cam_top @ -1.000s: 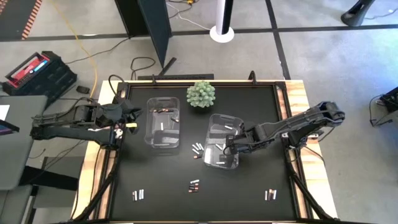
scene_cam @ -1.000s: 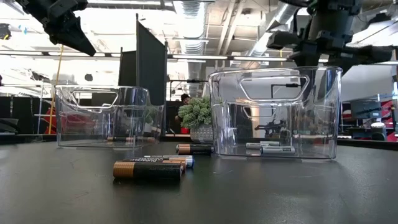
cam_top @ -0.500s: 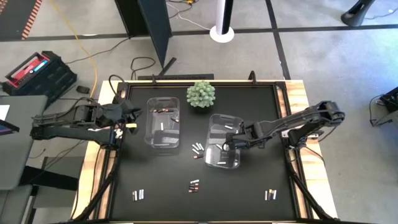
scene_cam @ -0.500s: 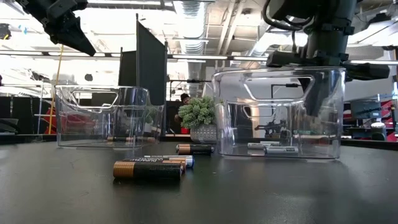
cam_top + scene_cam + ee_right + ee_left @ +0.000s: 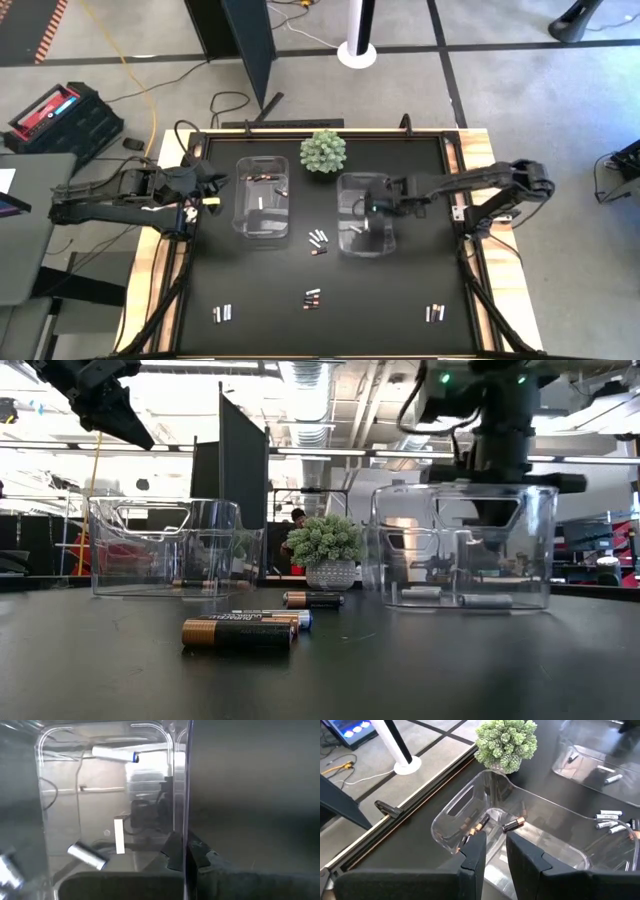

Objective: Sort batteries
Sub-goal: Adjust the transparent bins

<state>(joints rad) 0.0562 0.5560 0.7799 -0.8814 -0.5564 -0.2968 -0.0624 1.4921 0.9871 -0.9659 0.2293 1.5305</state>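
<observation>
The black table (image 5: 400, 300) sat on a grey concrete floor crossed by dark tape lines, with a red and black case (image 5: 60, 115) off its left side, a dark upright panel (image 5: 250, 45) behind it and a white post on a round base (image 5: 357, 45) further back. In the low view the room behind showed ceiling ducts and strip lights.

Left to right on the table: the left arm lay over the left edge, its left gripper (image 5: 212, 183) raised clear of the surface beside the left clear bin (image 5: 243, 215), the fingers (image 5: 475, 851) held a narrow gap apart with nothing between them. That bin held a few dark, copper-ended batteries (image 5: 512, 823). A green spiky ball plant (image 5: 324, 151) stood at the back between the bins. Loose batteries lay on the table: a group near the front left (image 5: 222, 314), a small cluster (image 5: 317, 240) between the bins, another (image 5: 313, 297) at front centre, another (image 5: 434, 313) at front right.

The right clear bin (image 5: 365, 245) held silver-white batteries (image 5: 87, 855). The right arm reached in from the right edge, and the right gripper (image 5: 378, 206) was clamped on that bin's right wall, one finger (image 5: 175, 851) inside.
</observation>
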